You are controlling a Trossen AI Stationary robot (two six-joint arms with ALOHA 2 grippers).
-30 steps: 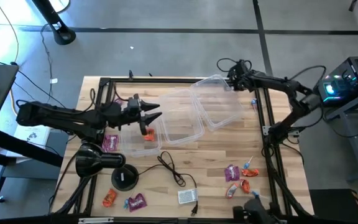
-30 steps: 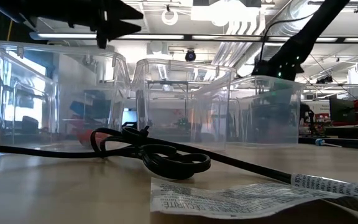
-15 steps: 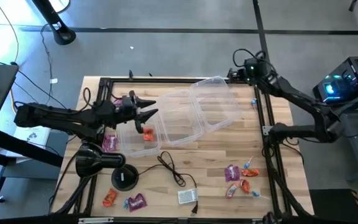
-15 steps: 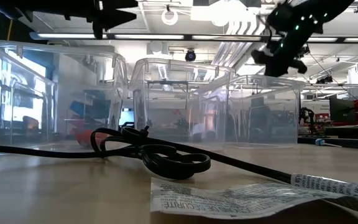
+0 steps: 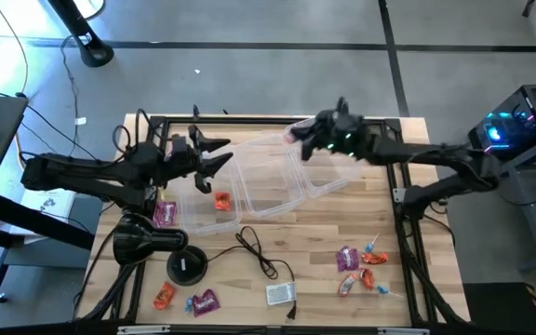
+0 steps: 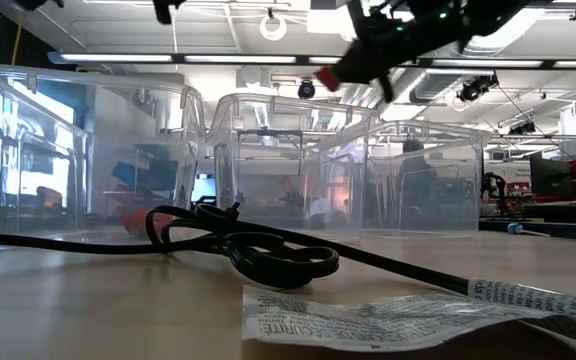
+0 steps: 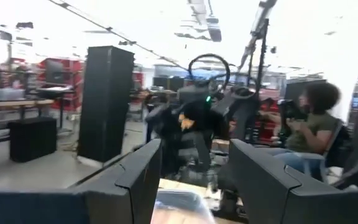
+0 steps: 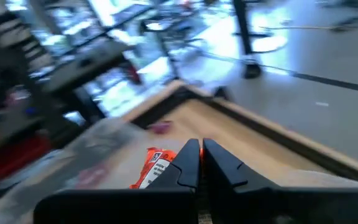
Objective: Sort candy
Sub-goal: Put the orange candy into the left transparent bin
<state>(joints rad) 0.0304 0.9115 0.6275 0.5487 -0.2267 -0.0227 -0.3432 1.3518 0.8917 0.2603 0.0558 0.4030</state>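
Overhead, right tool [image 5: 296, 140] pinched on pink candy [image 5: 291, 136] — mostly hidden; left tool [image 5: 220, 153] wide, empty.

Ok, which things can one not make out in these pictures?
- Right gripper, high view: blurred; whether its shut fingers pinch a candy is unclear.
- Orange candy in the leftmost bin, low view: cable and bin wall mostly hide it.
- White paper label, high view: print too small.
- Left gripper, open, left wrist view: the table is mostly out of frame.
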